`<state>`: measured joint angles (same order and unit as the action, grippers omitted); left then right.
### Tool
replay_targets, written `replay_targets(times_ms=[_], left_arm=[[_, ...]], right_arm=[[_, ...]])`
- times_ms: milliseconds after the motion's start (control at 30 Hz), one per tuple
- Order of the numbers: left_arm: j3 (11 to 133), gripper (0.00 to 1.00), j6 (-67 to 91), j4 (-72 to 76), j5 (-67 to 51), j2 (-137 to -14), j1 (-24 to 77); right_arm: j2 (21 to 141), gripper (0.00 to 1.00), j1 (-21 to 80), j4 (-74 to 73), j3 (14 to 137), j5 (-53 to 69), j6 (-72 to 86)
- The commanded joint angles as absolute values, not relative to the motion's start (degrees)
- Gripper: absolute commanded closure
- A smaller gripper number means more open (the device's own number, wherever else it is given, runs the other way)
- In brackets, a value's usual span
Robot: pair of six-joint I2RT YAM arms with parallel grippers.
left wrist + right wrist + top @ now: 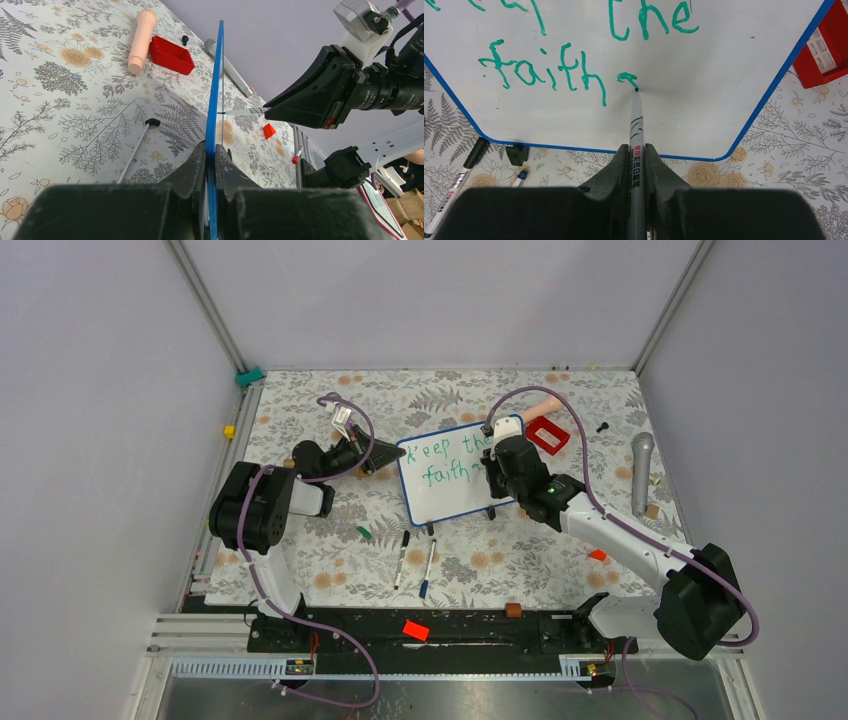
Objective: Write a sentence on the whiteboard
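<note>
Right arm (625, 532) stretched to the whiteboard (450, 495), right tool (636, 150) tight around a marker (636, 120); left tool (211, 150) tight on its rim.

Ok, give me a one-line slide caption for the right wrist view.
Right gripper holds the marker tip on the whiteboard, starting a new word after "faith" in the green sentence.

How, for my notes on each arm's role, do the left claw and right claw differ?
The left claw is shut on the whiteboard at its blue edge; the right claw is shut on a marker. The left claw grips edge-on; the right claw faces its written side, marker tip touching it. Both are closed on something thin.
</note>
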<state>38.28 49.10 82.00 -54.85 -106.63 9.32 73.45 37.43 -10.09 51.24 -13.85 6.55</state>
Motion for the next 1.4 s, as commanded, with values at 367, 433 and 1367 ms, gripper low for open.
replay_targets(times_ms=[367, 433, 1367], left_arm=[[38.74, 1.0, 46.16, 84.73, -57.17, -105.66, 9.75], [38.65, 1.0, 46.14, 84.73, -57.17, -105.68, 9.76], [38.88, 1.0, 46.27, 84.73, -56.98, -105.95, 9.75]], right_arm=[[71.53, 1.0, 37.21, -9.82, 51.42, -9.91, 6.97], [70.45, 1.0, 37.2, -9.84, 51.29, -10.92, 6.77], [76.6, 1.0, 37.09, -8.58, 56.74, -9.8, 8.39]])
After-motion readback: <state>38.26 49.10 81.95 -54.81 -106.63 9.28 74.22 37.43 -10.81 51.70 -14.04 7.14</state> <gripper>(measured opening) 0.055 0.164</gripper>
